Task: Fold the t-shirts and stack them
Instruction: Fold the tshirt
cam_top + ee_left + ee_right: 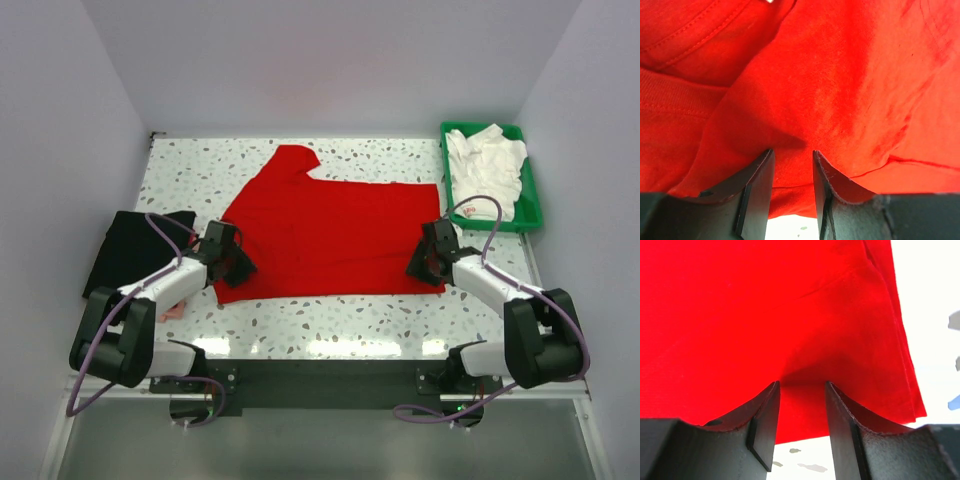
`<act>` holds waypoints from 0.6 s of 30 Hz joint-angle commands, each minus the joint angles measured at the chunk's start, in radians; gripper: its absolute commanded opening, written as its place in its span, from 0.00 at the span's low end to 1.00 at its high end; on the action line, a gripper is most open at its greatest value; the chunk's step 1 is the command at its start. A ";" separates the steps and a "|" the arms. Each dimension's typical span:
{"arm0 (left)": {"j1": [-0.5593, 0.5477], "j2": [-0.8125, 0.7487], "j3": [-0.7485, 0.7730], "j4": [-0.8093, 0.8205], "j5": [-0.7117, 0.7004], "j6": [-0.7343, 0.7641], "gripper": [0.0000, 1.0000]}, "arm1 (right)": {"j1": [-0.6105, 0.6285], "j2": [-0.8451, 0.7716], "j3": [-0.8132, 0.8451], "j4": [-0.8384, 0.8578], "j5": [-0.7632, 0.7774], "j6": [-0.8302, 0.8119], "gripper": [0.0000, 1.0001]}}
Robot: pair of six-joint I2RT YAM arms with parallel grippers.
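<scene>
As red tee point(330, 235) lies spread, tray point(534, 195) holds whites point(485, 165).

From my end it's a white speckled stone-look table point(330, 320). Lying on it: a bright red cloth t-shirt point(330, 235) spread flat, a black cloth shirt point(125, 255) left, a green plastic tray point(531, 190) far right.

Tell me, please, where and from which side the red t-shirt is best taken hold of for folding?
Probably its two near corners, approached low from the near side. The red t-shirt lies flat, so only its edges offer the jaws a bite, and the straight near edge lies nearest the robot. The left gripper and right gripper straddle it there, jaws apart.
</scene>
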 commanded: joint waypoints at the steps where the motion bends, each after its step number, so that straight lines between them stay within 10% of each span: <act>1: 0.003 -0.022 -0.062 -0.055 -0.059 -0.043 0.42 | -0.002 -0.055 -0.045 -0.101 0.021 0.059 0.44; 18: 0.003 -0.191 0.039 -0.197 -0.067 0.014 0.45 | -0.002 -0.254 0.070 -0.260 -0.059 0.007 0.45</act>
